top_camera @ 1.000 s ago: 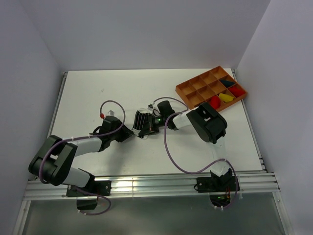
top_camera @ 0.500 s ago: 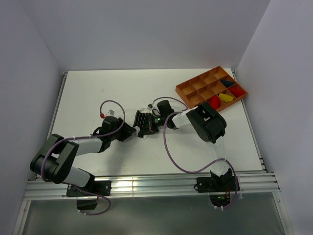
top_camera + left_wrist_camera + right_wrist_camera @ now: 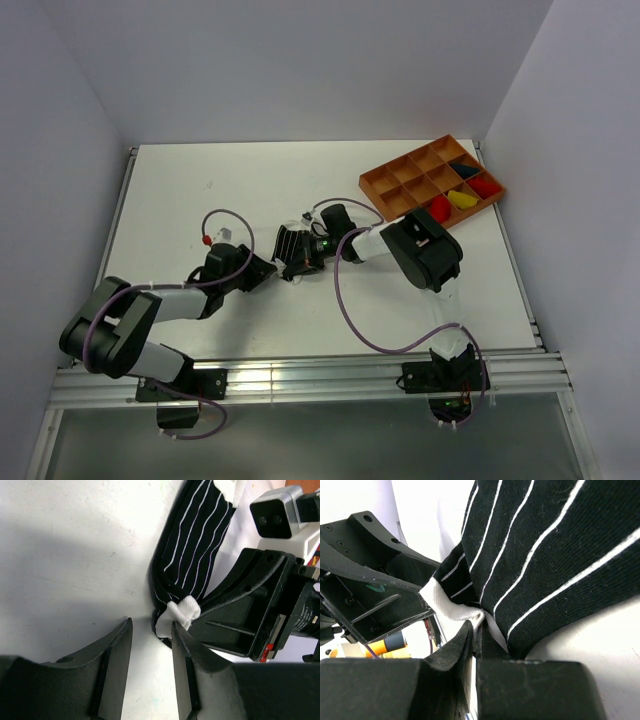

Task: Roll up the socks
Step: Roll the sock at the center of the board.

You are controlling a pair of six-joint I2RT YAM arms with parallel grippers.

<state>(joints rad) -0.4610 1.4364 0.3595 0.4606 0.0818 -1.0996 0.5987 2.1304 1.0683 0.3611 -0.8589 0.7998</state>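
Ahead of left pincer (image 3: 151,630), striped sock (image 3: 195,535), pinched by right pincer (image 3: 476,635)

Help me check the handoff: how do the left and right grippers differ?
The left gripper stands open with nothing between its jaws; the right gripper is shut on the white end of the striped sock. The left reaches in from the sock's left, the right from its right. Both are low at that same end.
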